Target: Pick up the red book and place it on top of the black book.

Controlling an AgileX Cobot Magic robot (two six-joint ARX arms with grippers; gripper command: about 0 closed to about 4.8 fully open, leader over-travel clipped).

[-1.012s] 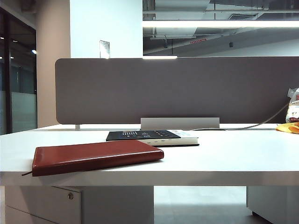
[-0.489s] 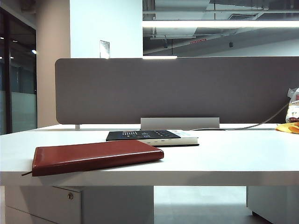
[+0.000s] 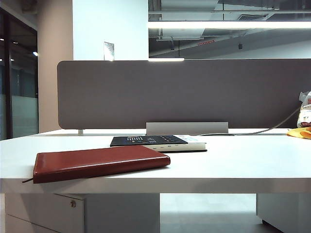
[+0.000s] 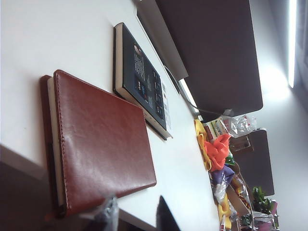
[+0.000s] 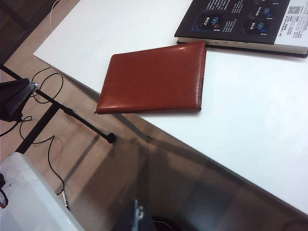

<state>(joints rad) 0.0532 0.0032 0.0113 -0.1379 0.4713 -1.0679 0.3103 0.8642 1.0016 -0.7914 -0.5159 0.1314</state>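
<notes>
The red book (image 3: 97, 162) lies flat at the table's front left, one corner sticking out over the front edge. Behind it, near the middle, lies the black book (image 3: 155, 141) with white print, no gap showing between the two. Neither gripper shows in the exterior view. In the left wrist view my left gripper (image 4: 136, 215) hangs off the table's front edge beside the red book (image 4: 101, 144), open and empty; the black book (image 4: 144, 86) lies beyond. In the right wrist view my right gripper (image 5: 137, 216) is a single dark tip, shut, over the floor, well short of the red book (image 5: 154, 79) and black book (image 5: 240, 19).
A grey divider panel (image 3: 184, 92) stands along the table's back. Yellow and bagged items (image 3: 301, 130) sit at the far right, seen as colourful clutter (image 4: 219, 154) in the left wrist view. A stand with cables (image 5: 72, 113) and a white box (image 5: 29, 202) are on the floor.
</notes>
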